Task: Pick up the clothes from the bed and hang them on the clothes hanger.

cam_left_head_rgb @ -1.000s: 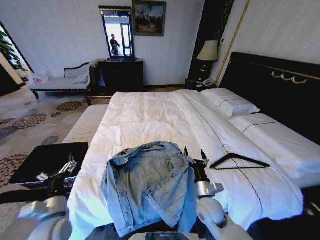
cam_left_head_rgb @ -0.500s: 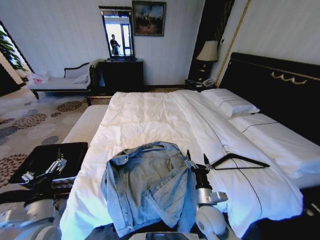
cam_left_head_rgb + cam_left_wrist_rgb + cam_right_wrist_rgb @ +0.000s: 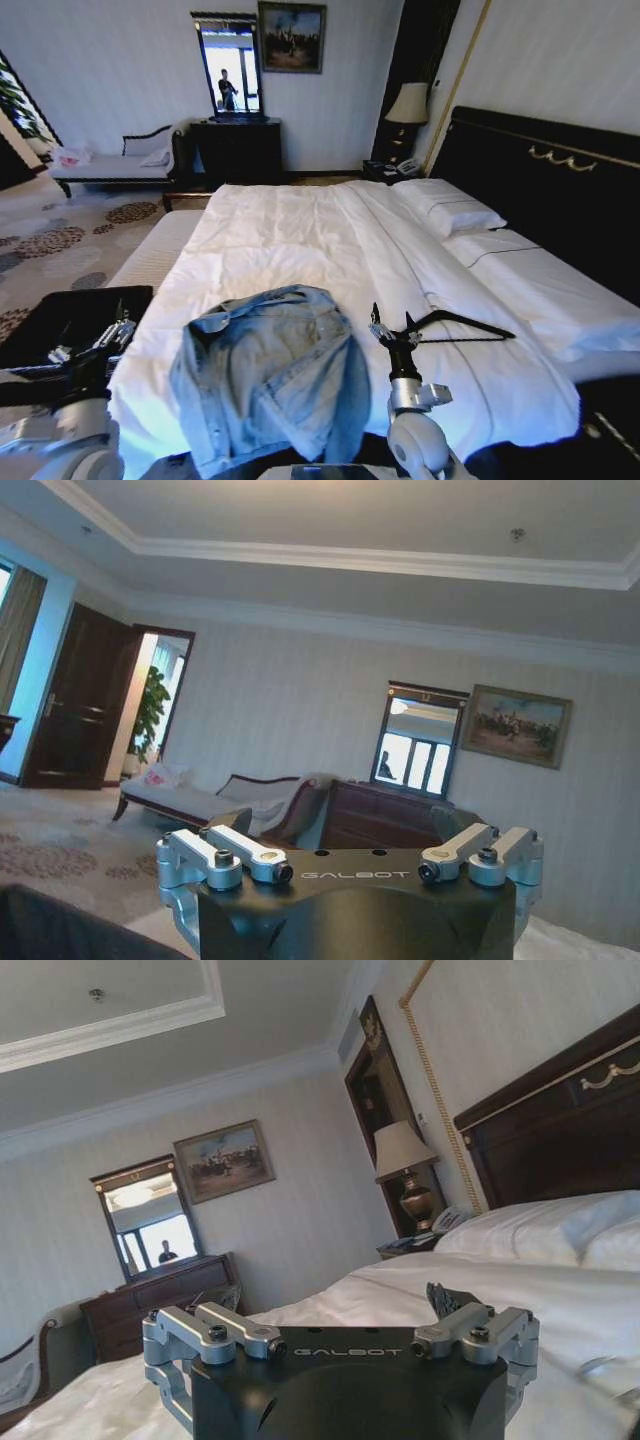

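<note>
**At the foot of the bed: jacket and hanger lie untouched**

On the bed [image 3: 300,230], the jacket [image 3: 270,375] lies bunched near the foot edge, wide bare duvet beyond it. The clothes hanger [image 3: 462,327] lies flat just beside the right hand [image 3: 391,327]. The whole head view has shifted since before. Both hands are open, holding nothing; the left hand [image 3: 112,335] hovers off the bedside.

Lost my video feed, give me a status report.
Right hand open, raised beside the hanger. Left hand open, off the bed's left edge. Jacket lying crumpled at the foot. Nothing blocking.
</note>
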Robot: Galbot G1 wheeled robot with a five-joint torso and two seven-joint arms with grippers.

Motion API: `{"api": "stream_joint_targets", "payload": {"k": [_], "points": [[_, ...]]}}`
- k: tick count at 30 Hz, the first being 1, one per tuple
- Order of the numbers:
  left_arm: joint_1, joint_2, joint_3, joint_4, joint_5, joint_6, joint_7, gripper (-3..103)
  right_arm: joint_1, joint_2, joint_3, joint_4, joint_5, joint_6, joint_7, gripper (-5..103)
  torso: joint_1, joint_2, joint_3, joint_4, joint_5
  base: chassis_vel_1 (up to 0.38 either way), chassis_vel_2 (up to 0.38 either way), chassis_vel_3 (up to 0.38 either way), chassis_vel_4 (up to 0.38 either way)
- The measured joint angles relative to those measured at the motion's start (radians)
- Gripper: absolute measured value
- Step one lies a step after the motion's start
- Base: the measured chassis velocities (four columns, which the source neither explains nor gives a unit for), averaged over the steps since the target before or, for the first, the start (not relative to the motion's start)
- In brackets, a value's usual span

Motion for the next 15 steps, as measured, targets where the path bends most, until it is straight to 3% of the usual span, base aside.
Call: {"api": "stream_joint_targets", "payload": {"k": [15], "points": [[-0.001, -0.006, 0.014, 0.008, 0.009, -0.004, 0.0, 100, 0.013, 0.0, -0.005, -0.024, 0.0, -0.001, 0.012, 100, 0.0, 0.0, 0.0, 0.0003, 0.0002, -0.321, -0.371, 0.32, 0.367]]}}
